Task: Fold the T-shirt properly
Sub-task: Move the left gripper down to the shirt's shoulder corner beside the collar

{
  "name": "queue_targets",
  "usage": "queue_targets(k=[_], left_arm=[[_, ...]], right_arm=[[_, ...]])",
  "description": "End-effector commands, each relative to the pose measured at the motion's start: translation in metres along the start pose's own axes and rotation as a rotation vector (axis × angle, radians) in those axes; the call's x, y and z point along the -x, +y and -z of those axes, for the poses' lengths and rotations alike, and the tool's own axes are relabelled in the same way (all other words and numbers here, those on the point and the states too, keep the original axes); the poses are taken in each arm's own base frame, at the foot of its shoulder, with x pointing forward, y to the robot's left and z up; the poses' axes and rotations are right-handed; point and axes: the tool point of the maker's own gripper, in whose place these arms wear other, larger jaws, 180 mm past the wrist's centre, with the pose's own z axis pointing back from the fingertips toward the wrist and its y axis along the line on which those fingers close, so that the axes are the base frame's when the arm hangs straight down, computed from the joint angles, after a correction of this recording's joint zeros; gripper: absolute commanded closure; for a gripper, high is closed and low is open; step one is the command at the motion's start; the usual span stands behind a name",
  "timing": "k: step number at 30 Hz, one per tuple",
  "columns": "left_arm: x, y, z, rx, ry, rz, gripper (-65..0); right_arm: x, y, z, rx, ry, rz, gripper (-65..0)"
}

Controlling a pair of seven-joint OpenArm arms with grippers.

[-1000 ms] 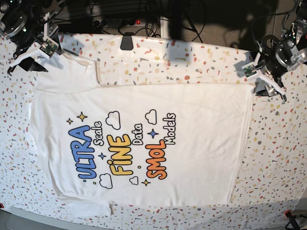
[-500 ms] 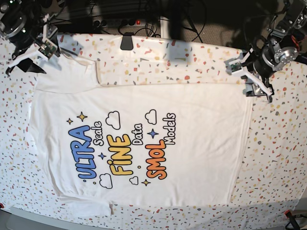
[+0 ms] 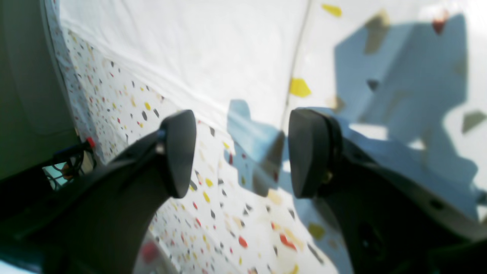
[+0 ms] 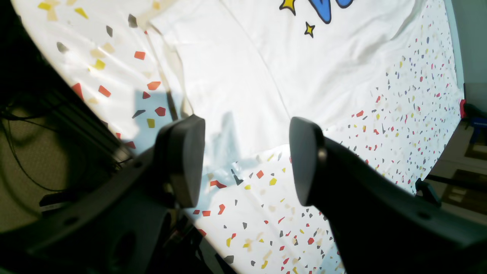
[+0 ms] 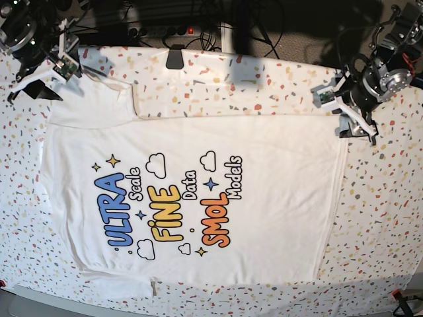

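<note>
Speckled terrazzo table point(image 5: 383, 198), black cables point(image 5: 198, 26) behind

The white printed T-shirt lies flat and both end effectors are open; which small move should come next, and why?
Probably lower the left end effector onto the hem corner of the white printed cotton T-shirt. Its jaws are open and empty, hovering just beside that corner, and the shirt lies spread, unfolded, on the speckled table.

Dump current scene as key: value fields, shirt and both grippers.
shirt: white T-shirt spread flat, print side up
print: colourful lettering with clouds and stars
surface: speckled table
left gripper: open, empty, over the shirt's top corner on the base view's right
right gripper: open, empty, by the sleeve at the base view's top left
fold progress: none visible yet
</note>
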Motion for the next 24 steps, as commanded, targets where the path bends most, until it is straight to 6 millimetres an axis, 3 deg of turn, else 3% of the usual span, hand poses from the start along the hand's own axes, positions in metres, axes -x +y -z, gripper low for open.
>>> queue_targets(k=[1, 7, 16, 22, 24], left_arm=[[0.0, 0.018, -0.002, -0.057, -0.006, 0.009, -36.9], [-0.003, 0.023, -0.001, -0.062, -0.015, 0.0, -36.9], [-0.009, 0.011, 0.0, -0.002, -0.043, -0.014, -34.5], [-0.02, -0.014, 0.003, 0.037, -0.046, 0.148, -32.0], [-0.024, -0.01, 0.003, -0.006, -0.052, 0.164, -32.0]], right_arm=[[-0.007, -0.006, -0.002, 0.019, -0.022, -0.013, -35.6], [-0.003, -0.006, -0.002, 0.02, -0.004, -0.013, -35.6], [-0.003, -0.006, -0.002, 0.02, -0.004, -0.013, -35.6], [-0.003, -0.007, -0.002, 0.02, -0.003, -0.013, -35.6], [-0.003, -0.007, -0.002, 0.02, -0.003, -0.013, -35.6]])
